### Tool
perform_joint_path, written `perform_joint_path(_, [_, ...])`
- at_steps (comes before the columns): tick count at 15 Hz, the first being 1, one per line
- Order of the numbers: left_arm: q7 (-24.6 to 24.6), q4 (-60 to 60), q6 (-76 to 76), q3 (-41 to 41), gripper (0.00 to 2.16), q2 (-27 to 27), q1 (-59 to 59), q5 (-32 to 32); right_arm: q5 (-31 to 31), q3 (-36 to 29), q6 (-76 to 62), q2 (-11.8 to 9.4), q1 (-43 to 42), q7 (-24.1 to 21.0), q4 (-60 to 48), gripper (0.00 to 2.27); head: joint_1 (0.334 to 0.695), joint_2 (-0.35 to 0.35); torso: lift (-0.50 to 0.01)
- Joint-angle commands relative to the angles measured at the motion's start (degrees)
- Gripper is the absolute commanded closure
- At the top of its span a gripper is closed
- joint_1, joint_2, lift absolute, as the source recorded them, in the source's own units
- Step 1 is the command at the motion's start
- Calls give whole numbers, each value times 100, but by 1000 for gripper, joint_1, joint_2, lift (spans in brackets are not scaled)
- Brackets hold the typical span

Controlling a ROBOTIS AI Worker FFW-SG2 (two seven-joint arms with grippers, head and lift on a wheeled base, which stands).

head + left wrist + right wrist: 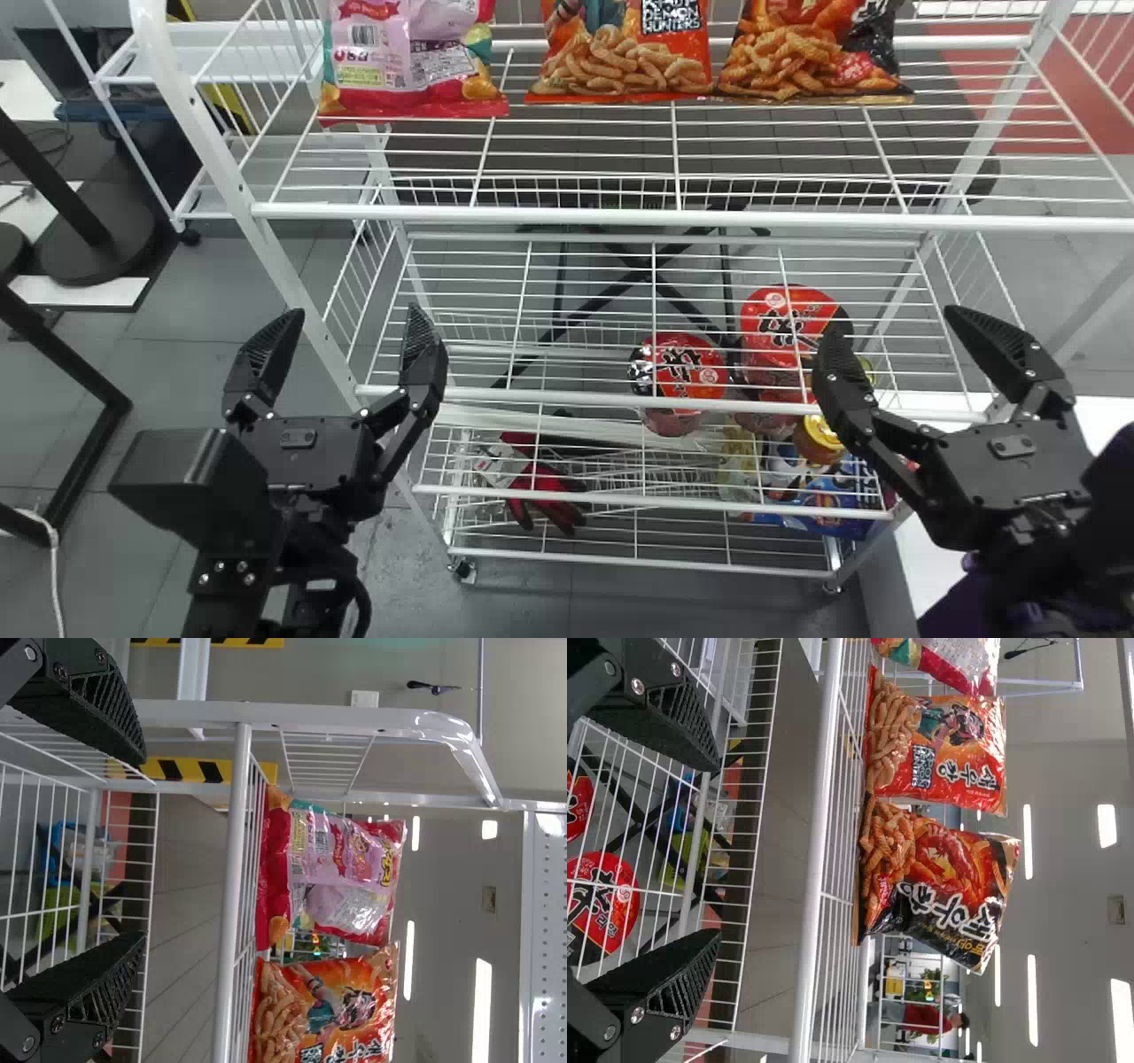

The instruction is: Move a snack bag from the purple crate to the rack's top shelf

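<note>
Purple crate point(952, 611) on the right gripper's point(893, 320) side; bag's lie unconfirmed.
The crate sits low, partly behind the right arm point(1050, 540), back toward the robot from that nearer gripper, whose jaws stand wide, empty. The snack bag presumably lies inside; its long axis cannot be told. The left gripper point(356, 312), also wide, is well apart. Beyond, the top shelf point(567, 213) bears three upright bags point(625, 58) behind its front rail point(797, 219), an obstacle to clear.

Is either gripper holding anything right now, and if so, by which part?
Nothing is held: the left gripper and the right gripper are both open and empty, in front of the rack.
</note>
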Motion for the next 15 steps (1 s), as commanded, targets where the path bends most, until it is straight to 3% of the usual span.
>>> perform_joint_path(1, [22, -4, -61, 0, 120, 11, 0, 0, -8, -4, 4, 0, -6, 0, 11, 181, 695, 60, -247])
perform_joint_path(15, [31, -39, -43, -79, 117, -6, 17, -26, -16, -101, -66, -44, 73, 70, -68, 178, 695, 46, -303])
